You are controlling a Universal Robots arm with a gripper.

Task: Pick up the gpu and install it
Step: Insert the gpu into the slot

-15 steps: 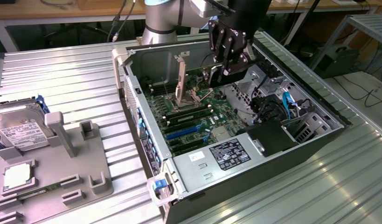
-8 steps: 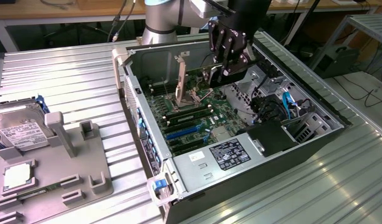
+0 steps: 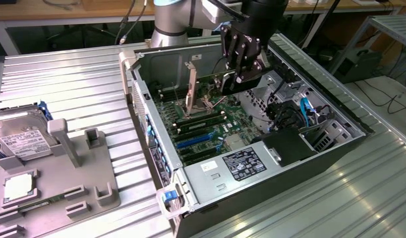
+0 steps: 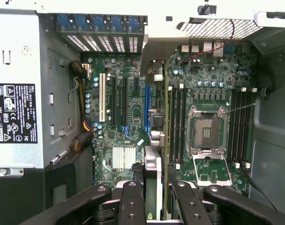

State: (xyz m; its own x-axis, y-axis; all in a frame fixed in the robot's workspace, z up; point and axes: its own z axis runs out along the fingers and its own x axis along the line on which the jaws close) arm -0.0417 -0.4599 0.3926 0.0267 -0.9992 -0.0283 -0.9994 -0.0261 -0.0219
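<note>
Fingers [image 4: 132,206] of my gripper [image 3: 244,74] clench the gpu [image 3: 228,85], a thin dark card with a green edge, above the open case [image 3: 143,99]. Motherboard [image 3: 209,126], RAM slots [image 4: 177,122] and bare CPU socket [image 4: 207,131] lie beneath.

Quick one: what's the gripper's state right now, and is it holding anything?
The gripper: closed on the gpu, held edge-on above the inside of the open computer case.
</note>
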